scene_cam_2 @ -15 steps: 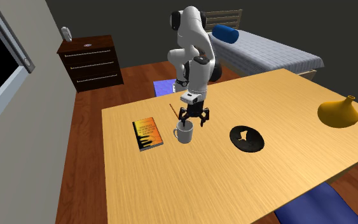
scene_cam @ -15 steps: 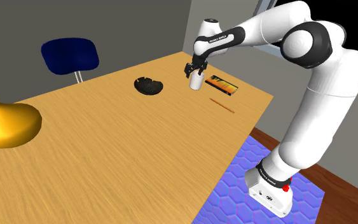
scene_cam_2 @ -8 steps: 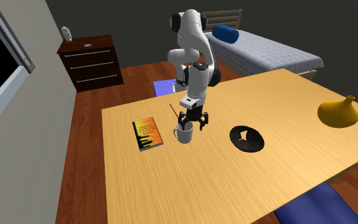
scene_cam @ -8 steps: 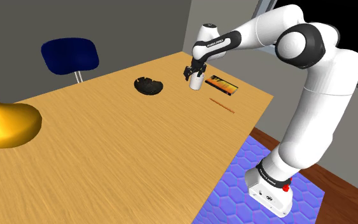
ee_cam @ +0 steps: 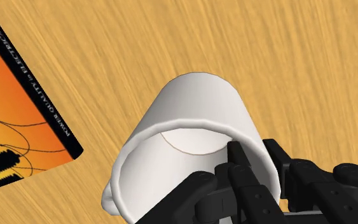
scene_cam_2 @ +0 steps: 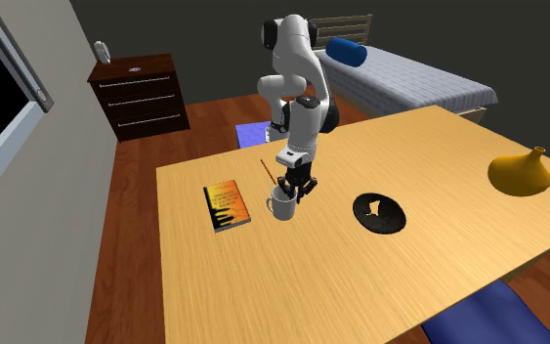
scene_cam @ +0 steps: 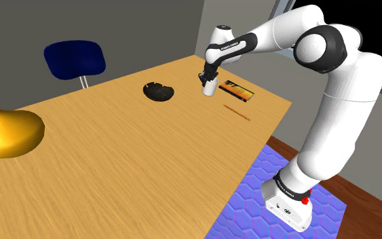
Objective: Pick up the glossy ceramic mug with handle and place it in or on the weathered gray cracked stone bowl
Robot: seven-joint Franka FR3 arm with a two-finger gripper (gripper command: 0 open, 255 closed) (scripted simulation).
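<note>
- Hand (ee_cam: pixel 255 153) clamped on the mug (ee_cam: pixel 196 114) rim, one finger inside, one outside.
- One white mug, upright on the desk (scene_cam: pixel 135 156).
- One dark bowl (scene_cam: pixel 159 91) near the mug.
- One orange book (scene_cam: pixel 237 90) just beside the mug.
- One pencil (scene_cam: pixel 237 113) near the mug.
- One yellow vase (scene_cam: pixel 6 132) far from the mug.
</note>
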